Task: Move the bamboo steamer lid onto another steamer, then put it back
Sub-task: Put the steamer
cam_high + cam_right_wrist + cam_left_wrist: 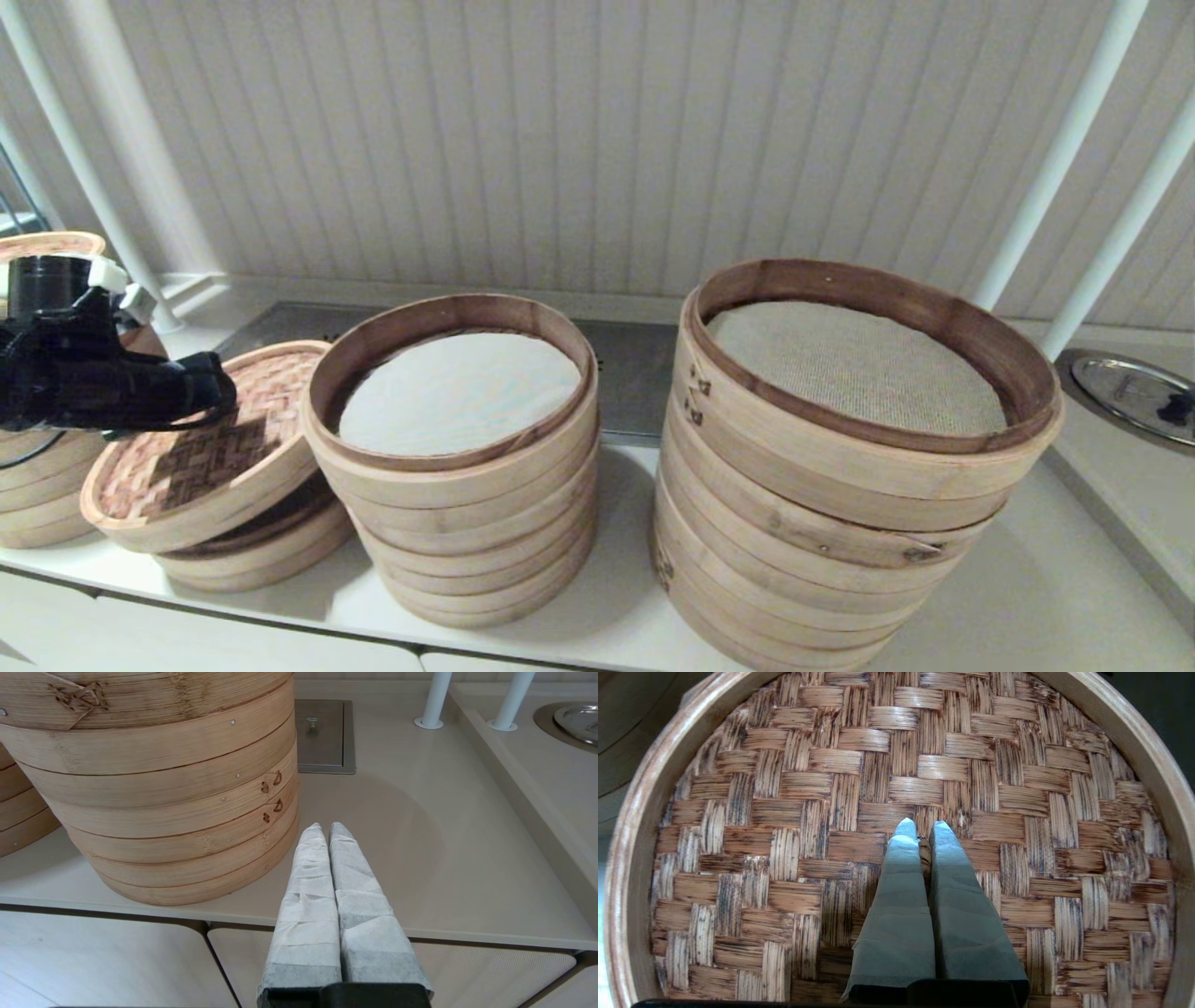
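While the left gripper (923, 828) pinches its knob, the bamboo steamer lid (201, 453) sits tilted over another steamer (266, 551). By the counter edge, the right gripper (325, 830) is pressed together, holding nothing.

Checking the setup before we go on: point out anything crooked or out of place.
The bamboo steamer lid sits tilted over the shallow steamer ring, not flush: its near edge droops while the left pincer is shut on its central knob. The right pincer is shut, off beside the widest stack.
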{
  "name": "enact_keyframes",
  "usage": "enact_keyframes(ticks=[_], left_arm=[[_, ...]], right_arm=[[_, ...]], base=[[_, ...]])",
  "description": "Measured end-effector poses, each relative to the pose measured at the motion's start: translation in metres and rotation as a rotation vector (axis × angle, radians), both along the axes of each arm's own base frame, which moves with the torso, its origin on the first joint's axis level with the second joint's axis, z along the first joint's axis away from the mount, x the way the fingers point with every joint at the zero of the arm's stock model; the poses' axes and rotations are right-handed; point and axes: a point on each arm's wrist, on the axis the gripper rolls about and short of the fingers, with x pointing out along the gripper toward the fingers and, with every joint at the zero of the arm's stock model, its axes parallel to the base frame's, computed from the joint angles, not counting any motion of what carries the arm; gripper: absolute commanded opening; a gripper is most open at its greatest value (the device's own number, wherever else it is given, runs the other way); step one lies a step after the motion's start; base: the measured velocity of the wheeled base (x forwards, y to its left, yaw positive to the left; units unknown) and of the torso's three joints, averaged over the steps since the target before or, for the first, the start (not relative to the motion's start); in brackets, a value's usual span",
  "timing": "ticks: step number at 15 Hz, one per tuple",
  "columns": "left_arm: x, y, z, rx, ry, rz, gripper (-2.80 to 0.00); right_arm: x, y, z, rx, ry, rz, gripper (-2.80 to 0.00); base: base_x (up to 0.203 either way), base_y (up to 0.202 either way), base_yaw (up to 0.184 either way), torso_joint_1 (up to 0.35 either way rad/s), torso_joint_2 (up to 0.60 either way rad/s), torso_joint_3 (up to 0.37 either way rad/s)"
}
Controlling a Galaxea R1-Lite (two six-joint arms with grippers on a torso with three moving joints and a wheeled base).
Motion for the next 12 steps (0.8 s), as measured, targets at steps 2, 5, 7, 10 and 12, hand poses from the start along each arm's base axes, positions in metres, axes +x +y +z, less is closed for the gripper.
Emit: enact_keyframes(ticks=[2,5,7,10,12], left_arm=[[0.0033,0.0001,-0.0048,0.006,-0.001,-0.006,-2.80],[0.0066,0.0007,-0.0094,0.012,-0.010,-0.006,-2.80],[0.0071,0.0008,-0.0102,0.013,-0.008,-0.006,-2.80],[0.0069,0.0011,-0.0099,0.014,-0.008,-0.005,-2.80],[0.0064,0.0015,-0.0094,0.015,-0.009,-0.004,-2.80]], right_arm=[[0.0000,0.0000,0.0000,0.000,0.000,0.000,-2.80],[0.0000,0.0000,0.0000,0.000,0.000,0.000,-2.80],[0.0000,0.0000,0.0000,0.000,0.000,0.001,-2.80],[0.0000,0.0000,0.0000,0.000,0.000,0.001,-2.80],[0.0000,0.0000,0.0000,0.000,0.000,0.001,-2.80]], base=[[0.000,0.000,0.000,0.000,0.00,0.000],[0.000,0.000,0.000,0.000,0.00,0.000],[0.000,0.000,0.000,0.000,0.00,0.000],[0.000,0.000,0.000,0.000,0.00,0.000],[0.000,0.000,0.000,0.000,0.00,0.000]])
